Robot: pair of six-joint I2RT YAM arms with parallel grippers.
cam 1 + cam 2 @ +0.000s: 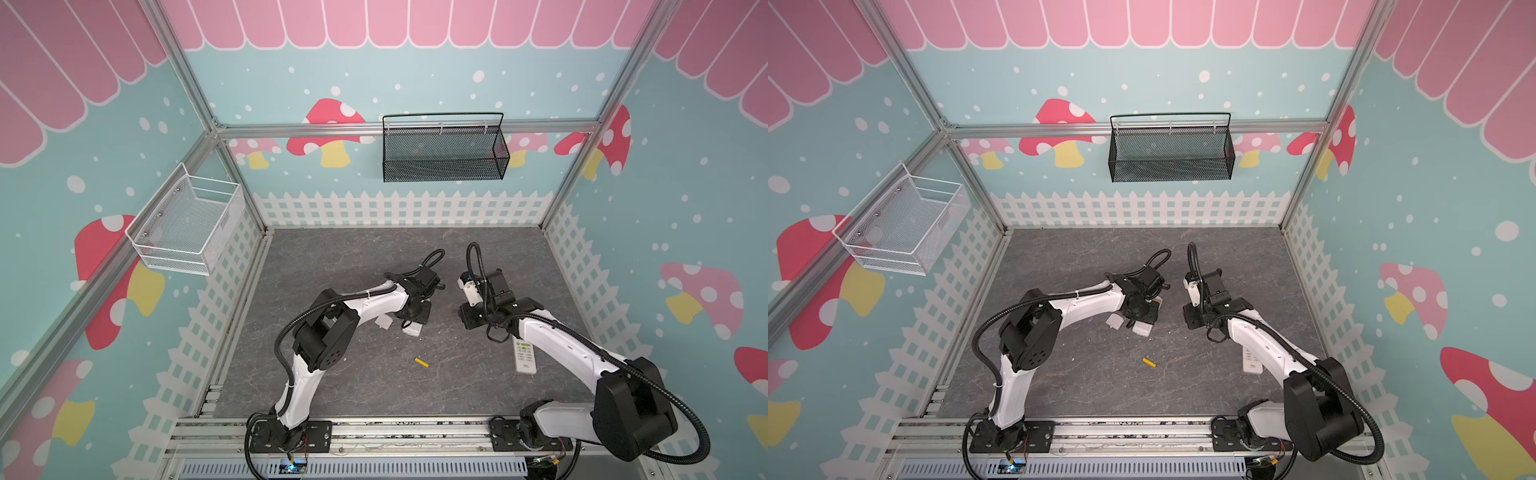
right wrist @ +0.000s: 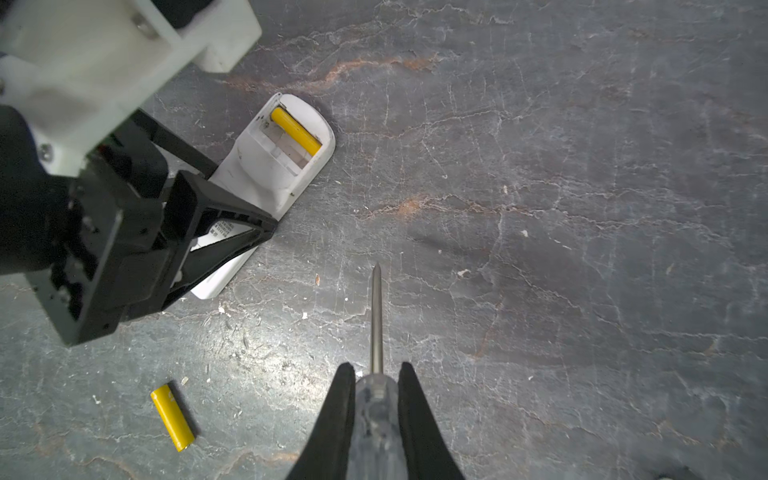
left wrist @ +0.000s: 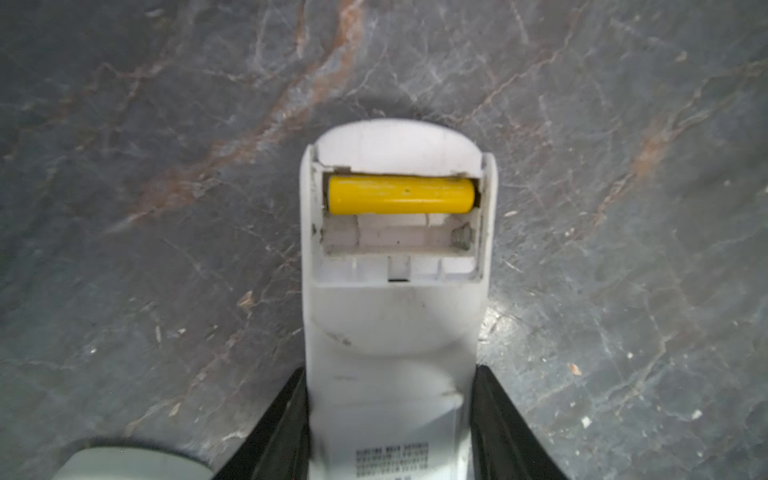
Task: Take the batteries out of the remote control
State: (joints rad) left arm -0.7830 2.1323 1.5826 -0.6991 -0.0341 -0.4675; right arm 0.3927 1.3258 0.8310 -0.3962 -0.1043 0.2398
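My left gripper (image 3: pixel 390 370) is shut on a white remote control (image 3: pixel 392 324) that lies back-up on the table. Its battery bay is uncovered. One yellow battery (image 3: pixel 401 194) sits in the bay's outer slot, and the slot beside it is empty. A second yellow battery (image 2: pixel 172 417) lies loose on the table (image 1: pixel 421 362), nearer the front. My right gripper (image 2: pixel 376 365) is shut on the clear handle of a screwdriver (image 2: pixel 376 316). The screwdriver's tip hangs over bare table, well apart from the remote (image 2: pixel 286 166) and the left gripper's fingers (image 2: pixel 232 224).
A small white cover piece (image 1: pixel 383 322) lies just left of the held remote. Another remote (image 1: pixel 524 357), buttons up, lies partly under my right forearm. A black mesh basket (image 1: pixel 444 149) hangs on the back wall and a white one (image 1: pixel 187 224) on the left wall.
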